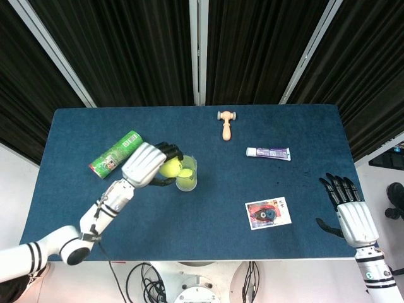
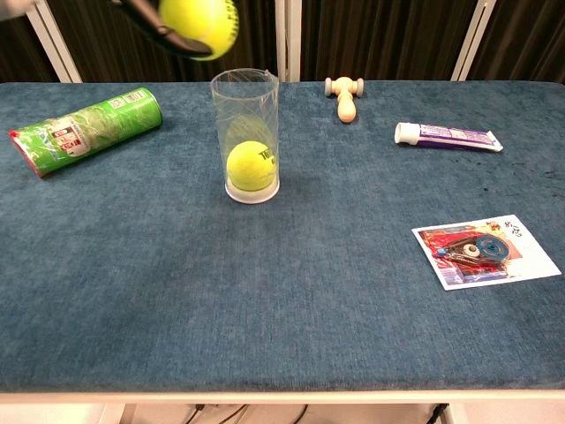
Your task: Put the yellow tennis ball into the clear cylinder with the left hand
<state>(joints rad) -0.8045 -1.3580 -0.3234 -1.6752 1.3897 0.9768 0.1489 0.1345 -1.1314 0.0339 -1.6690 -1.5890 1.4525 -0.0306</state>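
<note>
While raised, left hand (image 1: 146,165) grips tennis ball (image 2: 199,23) beside cyl. (image 2: 245,132) rim.

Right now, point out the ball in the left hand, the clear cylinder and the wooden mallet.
held tennis ball (image 2: 199,23), chest view, its front face.
clear cylinder (image 2: 244,106), chest view, upper wall.
wooden mallet (image 1: 226,129), head view, its handle.

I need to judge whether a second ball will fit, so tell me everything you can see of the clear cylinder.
The clear cylinder is a see-through, plastic-looking tube with a whitish base, standing upright on the blue table near its middle, mouth open. One yellow tennis ball already sits at its bottom, leaving the upper part free. The left hand holds another ball above and slightly left of the rim, not touching it.
</note>
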